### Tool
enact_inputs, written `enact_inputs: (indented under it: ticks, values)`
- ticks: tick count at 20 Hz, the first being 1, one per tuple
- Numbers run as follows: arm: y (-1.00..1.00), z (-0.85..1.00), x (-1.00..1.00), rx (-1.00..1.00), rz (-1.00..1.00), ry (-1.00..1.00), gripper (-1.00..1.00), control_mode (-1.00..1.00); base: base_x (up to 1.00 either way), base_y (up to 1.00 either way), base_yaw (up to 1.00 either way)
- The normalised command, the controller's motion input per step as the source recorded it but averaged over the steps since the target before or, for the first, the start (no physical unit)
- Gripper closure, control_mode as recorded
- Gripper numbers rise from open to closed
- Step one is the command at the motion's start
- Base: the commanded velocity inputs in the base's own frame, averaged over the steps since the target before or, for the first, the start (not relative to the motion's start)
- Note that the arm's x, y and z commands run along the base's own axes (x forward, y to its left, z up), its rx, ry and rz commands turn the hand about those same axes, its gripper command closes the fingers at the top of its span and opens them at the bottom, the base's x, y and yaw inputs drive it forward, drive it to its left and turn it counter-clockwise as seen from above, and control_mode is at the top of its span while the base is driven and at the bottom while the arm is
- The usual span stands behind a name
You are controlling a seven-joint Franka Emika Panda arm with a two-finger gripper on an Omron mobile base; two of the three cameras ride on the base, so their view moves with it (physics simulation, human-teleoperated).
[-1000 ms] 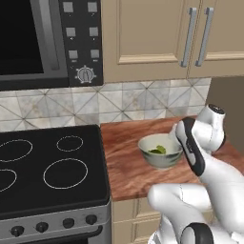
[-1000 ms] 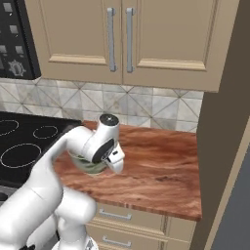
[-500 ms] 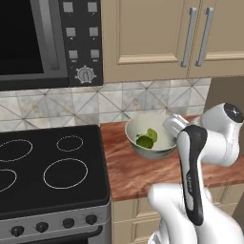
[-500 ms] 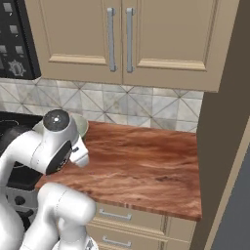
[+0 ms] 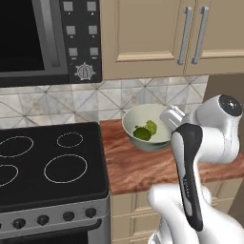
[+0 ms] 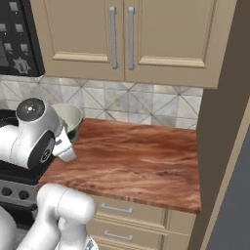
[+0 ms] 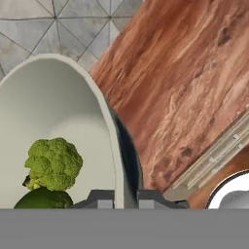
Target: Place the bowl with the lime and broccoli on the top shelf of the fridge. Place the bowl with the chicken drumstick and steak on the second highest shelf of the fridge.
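The bowl with the lime and broccoli [image 5: 143, 121] is a pale grey-green bowl held tilted above the wooden counter [image 5: 138, 167], close to the stove. My gripper [image 5: 167, 116] is shut on its right rim. In the hand view the two fingertips [image 7: 99, 198] pinch the bowl's [image 7: 58, 107] wall, with the broccoli [image 7: 53, 163] and the lime [image 7: 44, 199] lying inside. From the right base view the bowl [image 6: 69, 116] peeks out behind my arm. The bowl with the chicken drumstick and steak and the fridge's shelves are out of view.
A black stove [image 5: 47, 162] lies left of the counter, with a microwave [image 5: 43, 38] above it. Beige wall cabinets [image 6: 122, 36] hang over the counter [image 6: 141, 156]. A tall dark side panel [image 6: 219, 122] bounds the counter on the right.
My arm has swung to the left and lifted the bowl up off the counter toward the stove side. The grip on the rim has stayed shut.
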Motion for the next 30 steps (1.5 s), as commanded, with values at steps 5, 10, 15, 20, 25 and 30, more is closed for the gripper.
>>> enact_inputs:
  ticks: [5, 10, 15, 20, 25, 30]
  values:
    - [0.00, 0.00, 0.00, 0.00, 0.00, 0.00, 1.00, 1.00, -1.00, -0.35, 0.00]
    - [0.00, 0.00, 0.00, 0.00, 0.00, 0.00, 1.00, 1.00, -1.00, -0.57, -0.01]
    - [0.00, 0.00, 0.00, 0.00, 0.00, 0.00, 1.00, 1.00, -1.00, -0.98, -0.04]
    - [0.00, 0.00, 0.00, 0.00, 0.00, 0.00, 1.00, 1.00, -1.00, -1.00, -0.03]
    - [0.00, 0.00, 0.00, 0.00, 0.00, 0.00, 1.00, 1.00, -1.00, -1.00, -0.04]
    - [0.00, 0.00, 0.00, 0.00, 0.00, 0.00, 1.00, 1.00, 0.04, -1.00, -0.19]
